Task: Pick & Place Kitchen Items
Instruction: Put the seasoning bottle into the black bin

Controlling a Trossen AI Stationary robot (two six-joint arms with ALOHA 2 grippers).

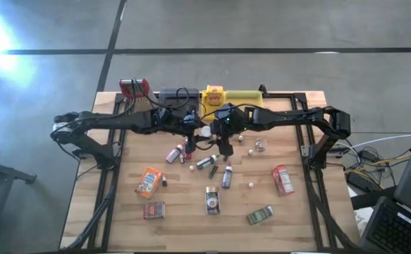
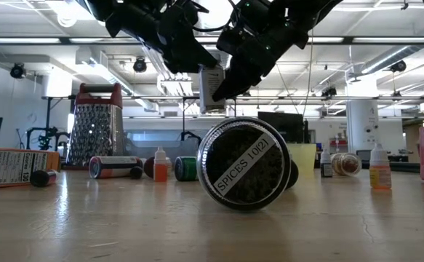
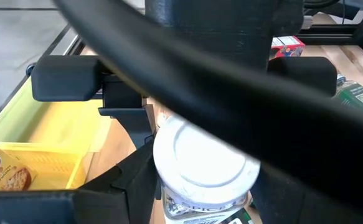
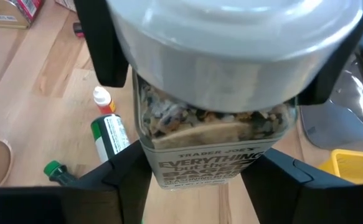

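Hovering above the table's centre in the high view, both grippers meet. Low view: the seasoning jar [image 2: 212, 87] hangs at twelve o'clock over a spice tin [image 2: 244, 164]. Right wrist view: right gripper [image 4: 197, 180] pinches the jar. Left wrist view: left gripper [image 3: 200, 186] flanks its white cap [image 3: 203, 158]; whether its fingers press the jar, I cannot tell.

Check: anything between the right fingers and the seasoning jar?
No. The right gripper is already clamped on the seasoning jar, held above the table. The left gripper is closing on the same jar's white cap.
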